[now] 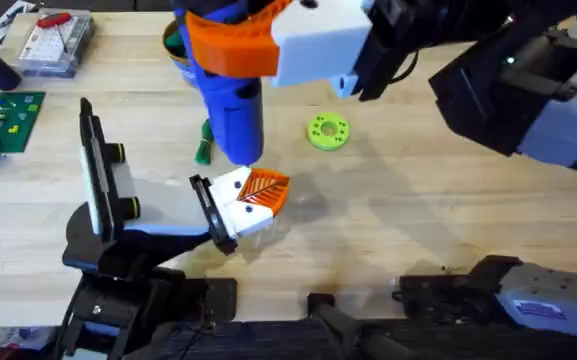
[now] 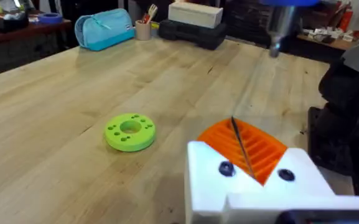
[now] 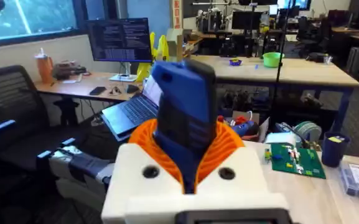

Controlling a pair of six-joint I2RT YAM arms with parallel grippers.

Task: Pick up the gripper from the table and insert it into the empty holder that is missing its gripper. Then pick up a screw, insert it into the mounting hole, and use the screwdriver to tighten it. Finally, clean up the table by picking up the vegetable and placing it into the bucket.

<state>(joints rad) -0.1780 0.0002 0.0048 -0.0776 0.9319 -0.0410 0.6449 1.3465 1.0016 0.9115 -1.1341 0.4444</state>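
Presently, the screwdriver (image 1: 230, 95) was held upright in the right gripper (image 1: 243, 45), whose orange fingers were clamped round the blue body, the long axis running near-vertical with the bit pointing down. The bit tip was seen in the air beyond the left gripper's orange fingers. In the left wrist view the thin bit (image 2: 241, 146) was seen hanging clear of the orange slats, not in a screw head. The left gripper was closed. The vegetable (image 1: 204, 143) lay on the table just left of the driver, the bucket (image 1: 175, 42) beyond it, the green disc (image 1: 328, 132) well right
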